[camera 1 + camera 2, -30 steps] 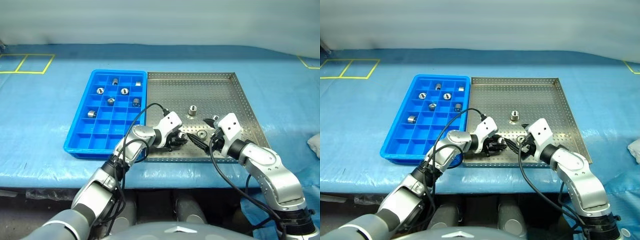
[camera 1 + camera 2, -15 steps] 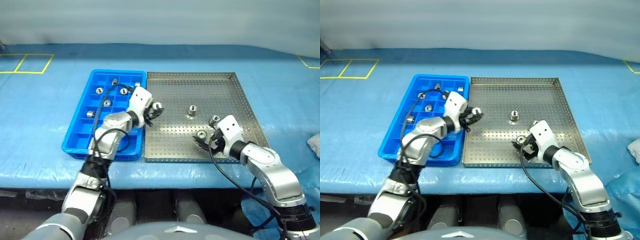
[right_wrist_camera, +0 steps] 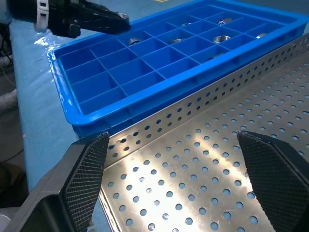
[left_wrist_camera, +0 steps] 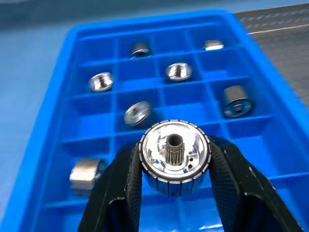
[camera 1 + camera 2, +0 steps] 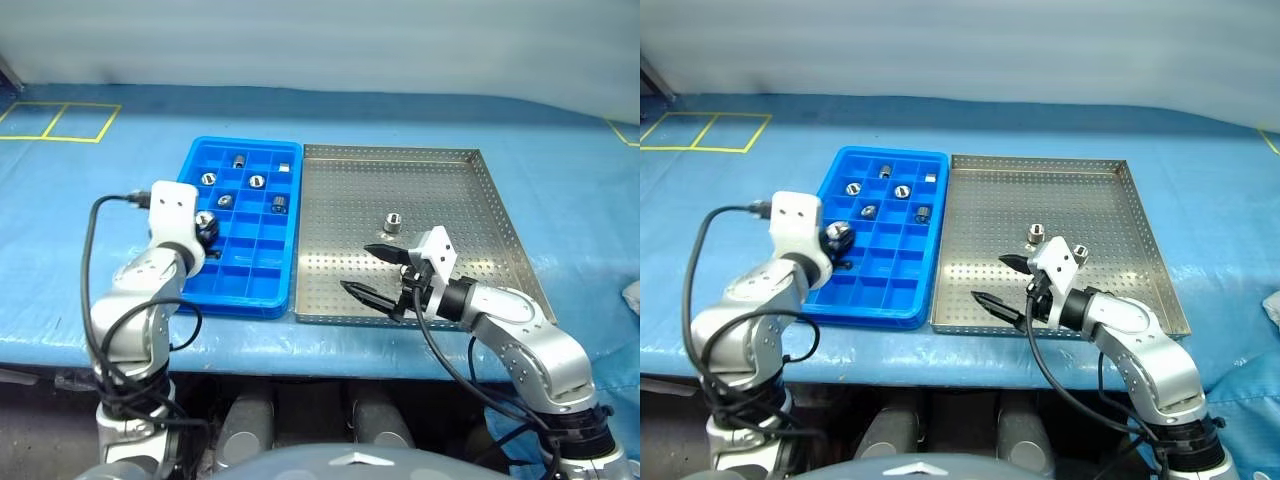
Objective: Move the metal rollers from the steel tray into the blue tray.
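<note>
My left gripper [image 5: 204,228] is shut on one shiny metal roller [image 4: 174,153] and holds it above the left side of the blue tray [image 5: 243,304]. Several more rollers [image 5: 257,181] lie in the tray's far compartments. To its right is the steel tray [image 5: 400,151], where one roller [image 5: 1037,234] stands near the middle and another [image 5: 1080,252] lies just right of my right wrist. My right gripper [image 5: 357,267] hovers open over the steel tray's front left part, pointing toward the blue tray, with nothing between its fingers [image 3: 86,170].
Both trays rest on a table covered with blue tarp [image 5: 90,230]. Yellow tape lines [image 5: 60,120] mark the far left corner. A white object [image 5: 632,293] lies at the right edge. The table's front edge runs just below the trays.
My left gripper lifted the roller from the steel tray's front and carried it left over the blue tray. My right gripper shifted slightly left and stayed open.
</note>
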{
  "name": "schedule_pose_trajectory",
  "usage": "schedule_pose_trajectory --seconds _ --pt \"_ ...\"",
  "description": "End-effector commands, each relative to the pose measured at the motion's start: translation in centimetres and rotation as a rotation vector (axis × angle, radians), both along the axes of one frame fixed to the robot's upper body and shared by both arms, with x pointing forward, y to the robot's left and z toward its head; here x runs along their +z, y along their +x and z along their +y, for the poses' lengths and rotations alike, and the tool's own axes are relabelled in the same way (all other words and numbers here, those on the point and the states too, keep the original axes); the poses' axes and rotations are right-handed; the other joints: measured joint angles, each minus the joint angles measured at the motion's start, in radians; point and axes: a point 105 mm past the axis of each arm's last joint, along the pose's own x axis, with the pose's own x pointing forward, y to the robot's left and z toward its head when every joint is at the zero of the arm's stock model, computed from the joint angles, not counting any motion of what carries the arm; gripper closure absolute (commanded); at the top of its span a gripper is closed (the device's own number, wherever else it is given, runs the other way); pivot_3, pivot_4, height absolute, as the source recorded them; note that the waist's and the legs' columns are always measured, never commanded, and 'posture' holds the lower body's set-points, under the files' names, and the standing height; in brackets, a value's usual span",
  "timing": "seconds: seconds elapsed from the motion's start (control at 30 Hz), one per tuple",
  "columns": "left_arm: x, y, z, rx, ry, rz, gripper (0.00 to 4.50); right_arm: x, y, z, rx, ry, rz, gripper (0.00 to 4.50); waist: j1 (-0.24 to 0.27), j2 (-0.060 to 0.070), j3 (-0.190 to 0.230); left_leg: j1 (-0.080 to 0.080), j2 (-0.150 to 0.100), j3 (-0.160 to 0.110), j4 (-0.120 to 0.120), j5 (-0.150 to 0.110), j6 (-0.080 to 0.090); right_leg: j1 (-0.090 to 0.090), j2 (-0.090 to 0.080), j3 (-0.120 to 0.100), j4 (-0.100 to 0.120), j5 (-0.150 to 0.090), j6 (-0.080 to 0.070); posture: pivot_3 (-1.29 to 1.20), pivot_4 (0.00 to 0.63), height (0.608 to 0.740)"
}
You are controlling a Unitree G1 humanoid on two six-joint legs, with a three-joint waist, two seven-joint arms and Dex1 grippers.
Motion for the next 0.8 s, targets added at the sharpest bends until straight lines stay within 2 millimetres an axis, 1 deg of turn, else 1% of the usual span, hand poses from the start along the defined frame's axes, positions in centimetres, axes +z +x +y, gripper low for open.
schedule_pose_trajectory --seconds 0.03,0.1,0.17,0.37,0.43,0.6,0.63,0.67,0.7,0.73,0.77,0.8 --pt "0.5 -1.5 -0.3 0.039 0.019 -0.006 2.82 0.9 0.3 0.2 0.01 -0.001 -0.04 0.0 0.007 0.0 0.0 0.0 0.0 -0.001 0.0 0.0 0.0 0.0 0.0 -0.001 0.0 0.0 0.0 0.16 0.15 0.74" --pt "0.0 -2.1 -0.6 0.03 0.032 0.025 2.82 0.8 0.4 0.3 0.013 -0.008 -0.039 0.0 0.013 0.0 0.0 0.0 0.0 -0.001 0.0 0.0 0.0 0.001 0.0 -0.001 0.0 0.0 0.0 0.17 0.15 0.74" --pt "-0.2 -2.6 -0.3 0.045 0.037 0.035 2.82 0.7 0.6 0.2 0.011 -0.019 -0.039 0.0 0.019 -0.001 0.0 0.0 0.0 -0.001 0.0 0.0 0.0 0.001 0.0 -0.001 0.0 0.0 0.0 0.18 0.15 0.74" --pt "-0.5 -4.3 1.9 0.147 0.092 0.063 2.82 0.4 1.3 -0.3 -0.023 -0.046 -0.04 0.0 0.027 -0.001 0.0 0.0 0.0 -0.001 -0.001 0.0 0.0 0.0 0.0 -0.002 0.0 -0.001 -0.001 0.19 0.15 0.74" --pt "-0.4 -4.6 2.3 0.165 0.095 0.063 2.82 0.4 1.4 -0.4 -0.027 -0.05 -0.041 0.0 0.03 -0.001 0.0 0.0 0.0 -0.002 -0.001 0.0 0.0 0.0 0.0 -0.002 0.0 -0.001 -0.001 0.2 0.15 0.74" --pt "-0.8 -4.5 2.0 0.125 0.114 0.078 2.82 0.5 1.7 -0.6 -0.038 -0.058 -0.049 0.0 0.036 -0.001 0.0 0.0 0.0 -0.002 0.0 0.0 0.0 0.0 0.0 -0.002 0.0 -0.001 -0.001 0.2 0.15 0.74" --pt "-0.9 -4.4 2.0 0.12 0.118 0.079 2.07 0.5 1.8 -0.6 -0.041 -0.059 -0.051 0.0 0.037 -0.001 0.0 0.0 0.0 -0.002 0.0 0.0 0.0 0.0 0.0 -0.002 0.0 -0.001 -0.001 0.2 0.15 0.74" --pt "-1.0 -4.3 2.0 0.123 0.119 0.08 1.85 0.5 1.8 -0.6 -0.042 -0.06 -0.053 0.0 0.038 -0.001 0.0 0.0 0.0 -0.002 0.0 0.0 0.0 0.0 0.0 -0.002 0.0 -0.001 -0.001 0.19 0.15 0.74" --pt "-1.0 -4.2 2.0 0.132 0.118 0.077 1.53 0.5 1.9 -0.6 -0.046 -0.064 -0.056 0.0 0.039 -0.001 0.0 0.0 0.0 -0.002 0.0 0.0 0.0 0.0 0.0 -0.002 0.0 -0.001 -0.001 0.19 0.15 0.74" --pt "-0.8 -4.0 1.9 0.136 0.106 0.062 1.11 0.6 2.0 -0.7 -0.056 -0.069 -0.065 0.0 0.04 -0.001 0.0 0.0 0.0 -0.002 0.0 0.0 -0.001 0.0 0.0 -0.002 -0.001 -0.001 -0.001 0.19 0.15 0.74" --pt "-0.5 -3.7 1.6 0.123 0.086 0.046 0.83 0.6 2.3 -1.0 -0.086 -0.07 -0.068 0.0 0.042 -0.001 0.0 0.0 0.0 -0.002 0.0 0.0 -0.001 0.0 0.0 -0.002 -0.001 -0.001 -0.001 0.19 0.15 0.74" --pt "-0.4 -3.5 1.3 0.108 0.08 0.034 0.83 0.6 2.6 -1.3 -0.114 -0.071 -0.07 0.0 0.042 -0.001 0.0 0.0 0.0 -0.002 0.0 0.0 -0.001 0.0 0.0 -0.002 -0.001 -0.001 -0.001 0.19 0.15 0.74"
